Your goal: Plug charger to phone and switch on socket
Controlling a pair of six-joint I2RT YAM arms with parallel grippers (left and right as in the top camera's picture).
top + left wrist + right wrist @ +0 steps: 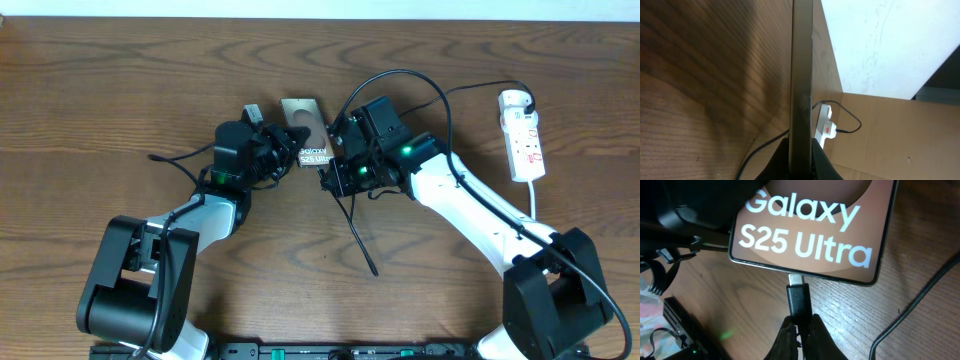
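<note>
Overhead, the desk (100,100) carries the socket (523,135), well to the right of the phone (303,125). At the phone's left side the left pincer (274,148) is clamped on its edge; just below the phone the right pincer (799,324) pinches the charger (796,297) plug, whose metal tip meets the phone's bottom edge

Robot lab prob.: L arm (200,215), R arm (470,200), wood table (100,80), cardboard (890,135).

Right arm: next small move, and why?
Probably push the charger plug straight into the phone: the right gripper holds it lined up, its tip just at the bottom edge, while the left gripper clamps the phone.
</note>
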